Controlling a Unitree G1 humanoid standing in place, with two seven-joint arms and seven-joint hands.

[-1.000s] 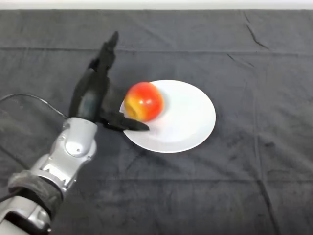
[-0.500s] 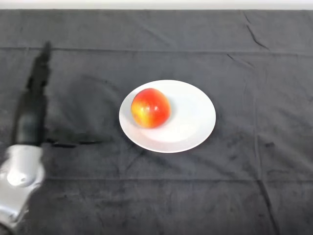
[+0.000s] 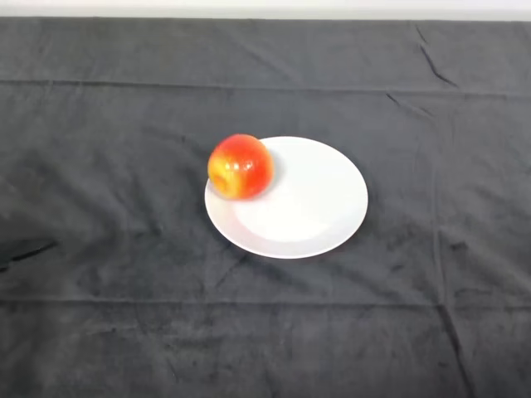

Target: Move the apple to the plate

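A red and yellow apple [image 3: 241, 166] sits on the upper left part of the round white plate [image 3: 319, 207], overhanging its rim a little. The plate lies near the middle of the dark cloth. Only a dark sliver of my left hand [image 3: 29, 249] shows at the view's left edge, far from the apple and touching nothing that I can see. The rest of the hand and the arm are out of view.
The dark, wrinkled cloth [image 3: 398, 332] covers the whole table. A pale strip [image 3: 265, 8] runs along the far edge behind it.
My left hand has let go of the apple and drawn back to the left, almost out of view. The apple has rolled slightly up and left on the plate.
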